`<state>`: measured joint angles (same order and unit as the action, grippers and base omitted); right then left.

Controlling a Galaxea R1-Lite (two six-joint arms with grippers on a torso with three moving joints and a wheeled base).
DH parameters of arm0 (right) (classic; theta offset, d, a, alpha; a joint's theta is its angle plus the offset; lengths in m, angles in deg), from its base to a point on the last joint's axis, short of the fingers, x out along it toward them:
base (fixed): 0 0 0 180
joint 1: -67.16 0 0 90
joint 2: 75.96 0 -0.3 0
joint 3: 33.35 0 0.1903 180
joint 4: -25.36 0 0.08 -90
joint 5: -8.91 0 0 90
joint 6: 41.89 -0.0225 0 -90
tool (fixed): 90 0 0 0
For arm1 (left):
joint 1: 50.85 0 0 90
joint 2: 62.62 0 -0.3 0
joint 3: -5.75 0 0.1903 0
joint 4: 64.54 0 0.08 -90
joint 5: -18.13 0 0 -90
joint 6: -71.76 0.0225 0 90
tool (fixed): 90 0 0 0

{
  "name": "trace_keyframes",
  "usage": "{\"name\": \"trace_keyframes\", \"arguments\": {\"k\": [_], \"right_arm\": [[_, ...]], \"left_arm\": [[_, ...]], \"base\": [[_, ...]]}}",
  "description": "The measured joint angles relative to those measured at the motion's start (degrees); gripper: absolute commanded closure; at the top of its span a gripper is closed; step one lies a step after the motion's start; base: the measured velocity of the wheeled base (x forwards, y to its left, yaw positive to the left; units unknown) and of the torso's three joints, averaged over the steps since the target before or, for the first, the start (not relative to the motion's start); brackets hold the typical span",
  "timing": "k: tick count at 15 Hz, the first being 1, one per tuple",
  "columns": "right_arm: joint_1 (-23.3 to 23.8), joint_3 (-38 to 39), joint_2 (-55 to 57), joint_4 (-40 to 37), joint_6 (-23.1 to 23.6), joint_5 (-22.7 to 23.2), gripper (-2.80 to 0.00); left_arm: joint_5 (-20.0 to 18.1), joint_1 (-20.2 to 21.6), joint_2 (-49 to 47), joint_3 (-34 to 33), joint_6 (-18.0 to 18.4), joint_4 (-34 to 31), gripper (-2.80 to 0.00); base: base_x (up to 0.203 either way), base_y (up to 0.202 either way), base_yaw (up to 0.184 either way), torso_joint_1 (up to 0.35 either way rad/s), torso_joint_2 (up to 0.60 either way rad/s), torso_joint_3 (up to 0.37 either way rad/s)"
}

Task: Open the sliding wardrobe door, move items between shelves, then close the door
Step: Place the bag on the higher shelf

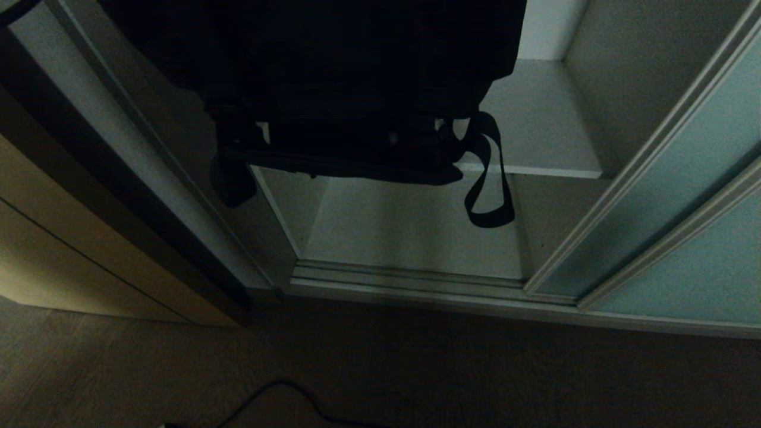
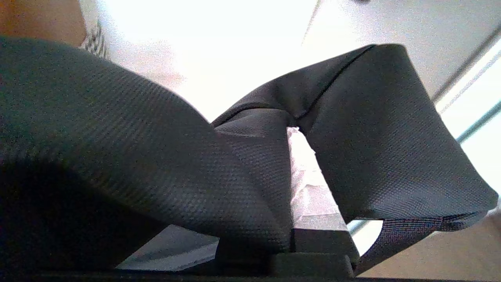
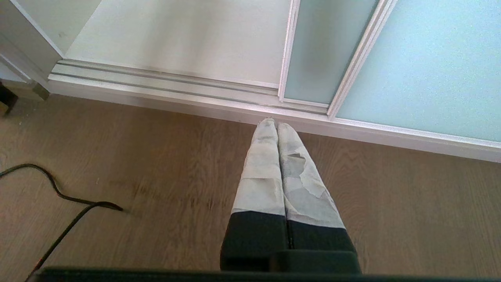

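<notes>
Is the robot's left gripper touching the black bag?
Touching. The left wrist view shows the left gripper shut on a fold of the black bag.

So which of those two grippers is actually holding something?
The left gripper: it is shut on the floppy black fabric bag, lifted before the shelf. The right gripper is shut on nothing, above the wooden floor.

One black bag (image 1: 333, 89), two shelves (image 1: 535, 131) (upper and lower), two frosted door panels (image 1: 684, 178), one floor cable (image 3: 58, 203)
</notes>
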<state>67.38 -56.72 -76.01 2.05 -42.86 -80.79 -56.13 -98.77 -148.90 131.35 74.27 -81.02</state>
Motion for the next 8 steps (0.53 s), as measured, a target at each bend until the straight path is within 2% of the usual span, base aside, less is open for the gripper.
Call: {"name": "trace_keyframes", "arguments": {"k": [3, 4, 8], "right_arm": [[0.0, 0.0, 0.0, 0.0, 0.0, 0.0, 0.00], [0.0, 0.0, 0.0, 0.0, 0.0, 0.0, 0.00], [0.0, 0.0, 0.0, 0.0, 0.0, 0.0, 0.00]], "left_arm": [[-0.3, 0.0, -4.8, 6.9, 1.0, 0.3, 0.00], [-0.6, 0.0, -5.8, 7.8, 2.5, 0.3, 0.00], [-0.6, -1.1, -7.7, 8.5, 2.7, 0.6, 0.00]], "base": [[0.000, 0.000, 0.000, 0.000, 0.00, 0.000], [0.000, 0.000, 0.000, 0.000, 0.00, 0.000], [0.000, 0.000, 0.000, 0.000, 0.00, 0.000]]}}
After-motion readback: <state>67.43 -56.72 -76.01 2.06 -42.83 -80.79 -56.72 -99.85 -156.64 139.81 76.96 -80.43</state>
